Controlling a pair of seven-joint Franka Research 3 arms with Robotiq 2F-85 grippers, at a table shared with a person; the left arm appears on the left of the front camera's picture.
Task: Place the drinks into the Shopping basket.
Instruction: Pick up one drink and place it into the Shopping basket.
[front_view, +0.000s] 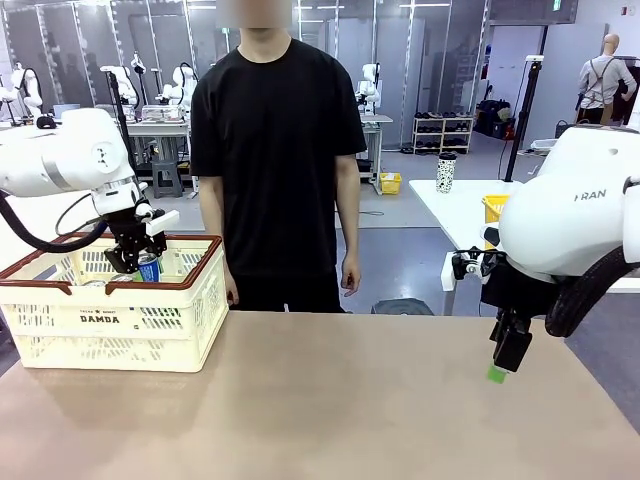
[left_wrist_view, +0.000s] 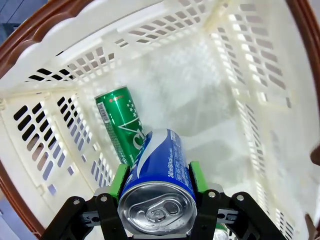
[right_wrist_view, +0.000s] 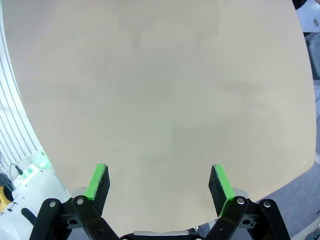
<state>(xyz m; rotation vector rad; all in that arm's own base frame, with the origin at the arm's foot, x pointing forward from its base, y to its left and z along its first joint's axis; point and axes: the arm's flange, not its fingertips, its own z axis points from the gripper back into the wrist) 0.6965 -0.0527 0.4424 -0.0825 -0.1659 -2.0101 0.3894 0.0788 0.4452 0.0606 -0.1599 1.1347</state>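
Observation:
My left gripper (front_view: 140, 262) hangs over the cream-white Shopping basket (front_view: 110, 345) at the table's left, shut on a blue can (front_view: 149, 266). In the left wrist view the blue can (left_wrist_view: 159, 185) sits between the green pads (left_wrist_view: 120, 181), silver top toward the camera, above the basket's floor (left_wrist_view: 200, 105). A green can (left_wrist_view: 120, 122) lies on its side on that floor by the lattice wall. My right gripper (front_view: 503, 358) hovers over the table's right side, open with nothing between its fingers (right_wrist_view: 97, 182).
A person in a black shirt (front_view: 275, 150) stands at the far edge of the table, hands down. The bare beige tabletop (front_view: 350, 410) stretches between the basket and my right arm. A white table (front_view: 450, 205) stands behind on the right.

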